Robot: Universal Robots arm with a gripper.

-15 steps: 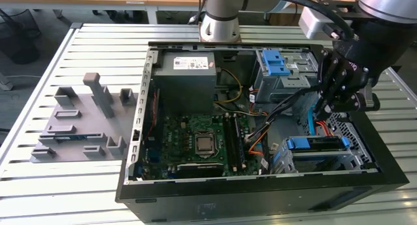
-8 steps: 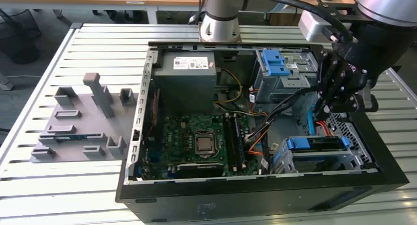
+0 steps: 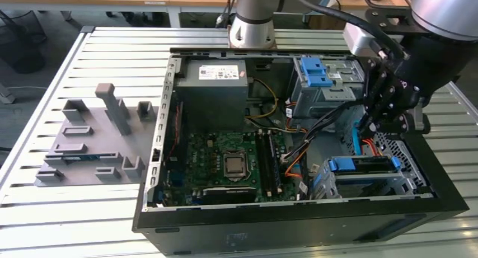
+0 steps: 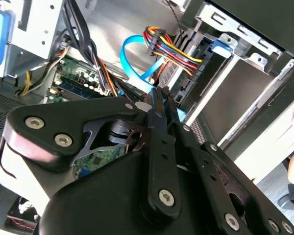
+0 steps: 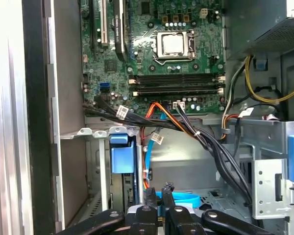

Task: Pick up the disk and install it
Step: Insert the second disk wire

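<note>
One gripper [image 5: 159, 192] hung inside the one open computer case [image 3: 299, 235]. Its two fingers [image 5: 151, 196] were almost pressed together and held a blue cable. The one disk [image 3: 362, 164] sat in a metal cage [image 3: 399, 182] just beside the gripper.

disk [image 3: 364, 164] mostly hidden in its cage

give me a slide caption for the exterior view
Robot arm's gripper lowered inside the open computer case, above the blue-framed drive bay.

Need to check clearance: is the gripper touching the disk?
Apart. In the first wrist view, open space separates the gripper from the disk in its bay.
</note>
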